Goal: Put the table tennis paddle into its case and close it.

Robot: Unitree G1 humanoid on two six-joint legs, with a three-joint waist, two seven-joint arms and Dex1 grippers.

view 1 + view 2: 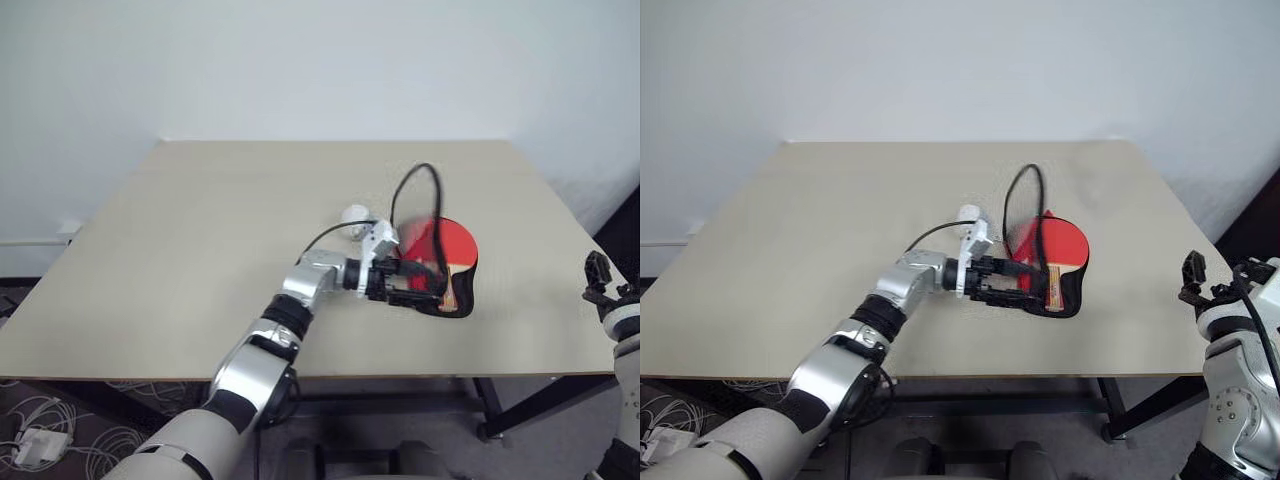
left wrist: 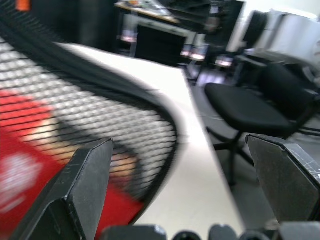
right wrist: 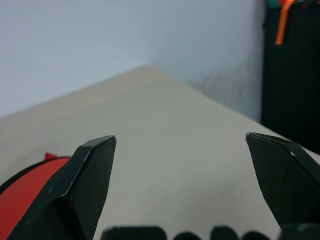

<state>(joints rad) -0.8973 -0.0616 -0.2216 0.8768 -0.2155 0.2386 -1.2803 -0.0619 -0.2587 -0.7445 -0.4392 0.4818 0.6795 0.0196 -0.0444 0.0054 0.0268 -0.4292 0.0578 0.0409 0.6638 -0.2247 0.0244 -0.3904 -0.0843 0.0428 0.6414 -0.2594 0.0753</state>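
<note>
Paddle (image 1: 452, 243) inside the case (image 1: 462, 298) on the table's (image 1: 200, 240) right half, ball (image 1: 354, 214) just left.

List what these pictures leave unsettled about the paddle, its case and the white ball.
- Case: closed or not cannot be told; the left hand covers part of its left side in the head views, and the left wrist view is blurred.
- Table tennis paddle: its handle end is partly hidden by that hand.
- White ball: partly behind the left wrist, too small for detail.
</note>
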